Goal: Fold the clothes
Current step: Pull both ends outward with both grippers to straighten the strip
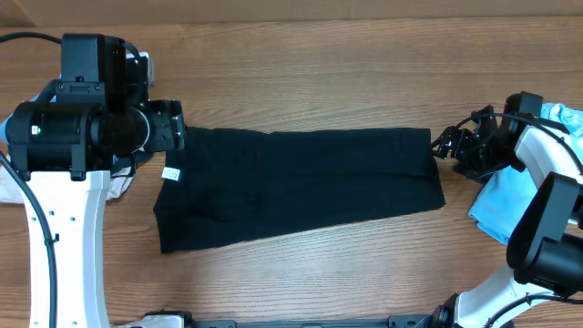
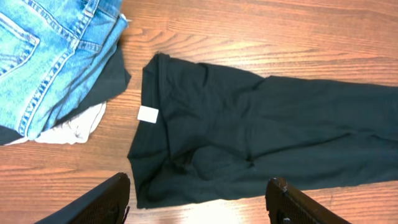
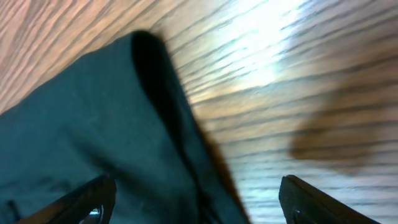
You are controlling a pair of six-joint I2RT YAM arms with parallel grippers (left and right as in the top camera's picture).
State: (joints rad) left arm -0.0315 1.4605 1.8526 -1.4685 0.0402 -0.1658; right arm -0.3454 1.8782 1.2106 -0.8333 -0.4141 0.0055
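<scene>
Overhead: brown wood-grain table (image 1: 319,64), one long folded pair of black fabric pants. Left wrist: one blue denim jeans (image 2: 43,56). My left gripper (image 2: 198,193), right gripper (image 3: 199,196): part open, wide.

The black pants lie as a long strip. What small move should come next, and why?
Probably lower the right gripper onto the right end of the black pants and close: its jaws stand open over that edge, nothing held.

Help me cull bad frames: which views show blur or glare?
Right wrist: soft throughout, with white glare on the table beside the black pants; left wrist: sharp, jeans stitching crisp; overhead: sharp, evenly lit.
</scene>
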